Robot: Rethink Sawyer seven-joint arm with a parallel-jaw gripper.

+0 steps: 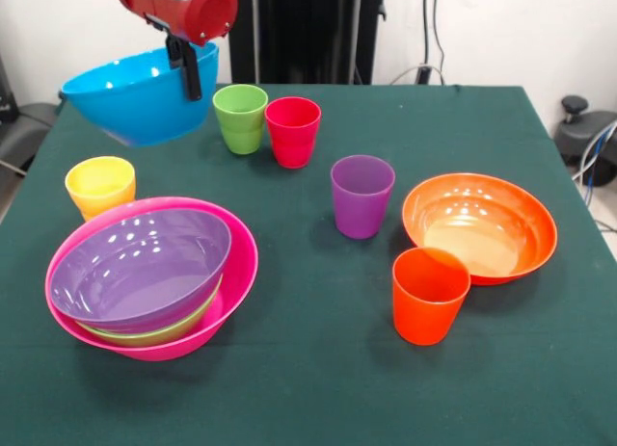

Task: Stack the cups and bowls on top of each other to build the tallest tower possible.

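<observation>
My gripper (188,75) is shut on the rim of the blue bowl (135,104) and holds it tilted in the air at the far left. Below it the pink bowl (227,292) holds the green bowl (164,332) and, on top, the purple bowl (140,268). The orange bowl (479,224) sits alone at the right. The yellow cup (100,186) stands beside the pile. The green cup (240,118) and red cup (292,130) stand together at the back. The purple cup (362,196) and orange cup (429,294) stand near the orange bowl.
The table (318,388) has a dark green cloth. Its right edge runs close to the orange bowl. The black pedestal (308,32) stands behind the far edge, with cables and a dark object (588,138) on the floor at the right.
</observation>
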